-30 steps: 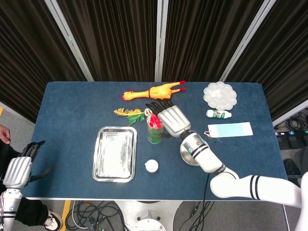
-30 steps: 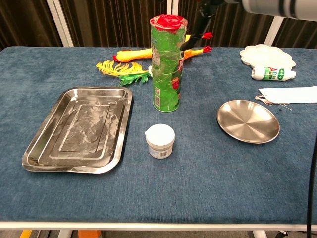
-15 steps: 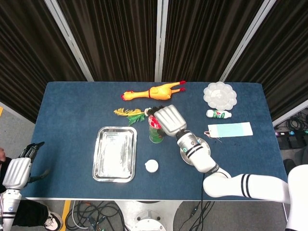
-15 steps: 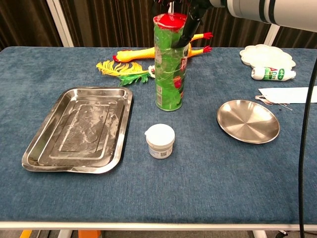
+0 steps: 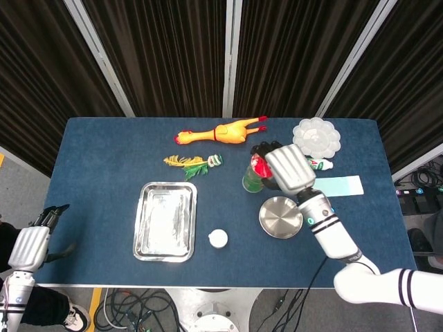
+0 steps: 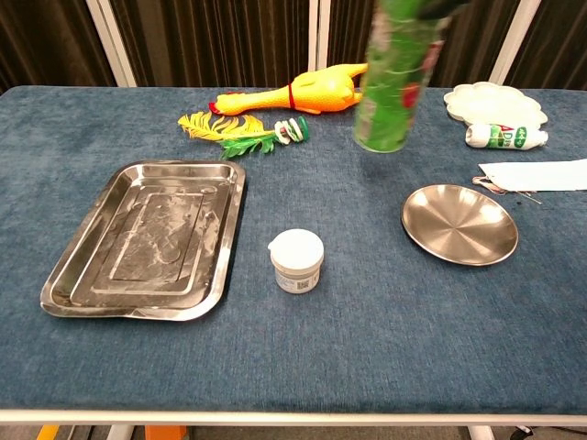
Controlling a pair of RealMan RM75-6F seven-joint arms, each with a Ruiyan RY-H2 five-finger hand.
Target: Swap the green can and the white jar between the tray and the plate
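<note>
My right hand [image 5: 291, 169] grips the tall green can [image 5: 255, 174] near its red top and holds it slightly tilted in the air, just behind and left of the round steel plate [image 5: 280, 217]. In the chest view the green can [image 6: 394, 82] is blurred, up and to the left of the bare plate [image 6: 459, 223]. The white jar [image 5: 219, 238] stands on the cloth between the steel tray [image 5: 165, 221] and the plate; the chest view shows the white jar [image 6: 296, 259] right of the bare tray [image 6: 147, 238]. My left hand [image 5: 31, 245] hangs off the table's left edge, holding nothing.
A rubber chicken [image 5: 221, 131] and a yellow-green feather toy [image 5: 187, 164] lie at the back. At the back right are a white palette [image 5: 316, 136], a small bottle [image 6: 504, 137] and a pale paper card [image 5: 339, 185]. Dark curtains stand behind the table.
My right hand has lifted the green can from its spot beside the tray and carried it to the right, toward the plate. The jar, tray and plate have not moved.
</note>
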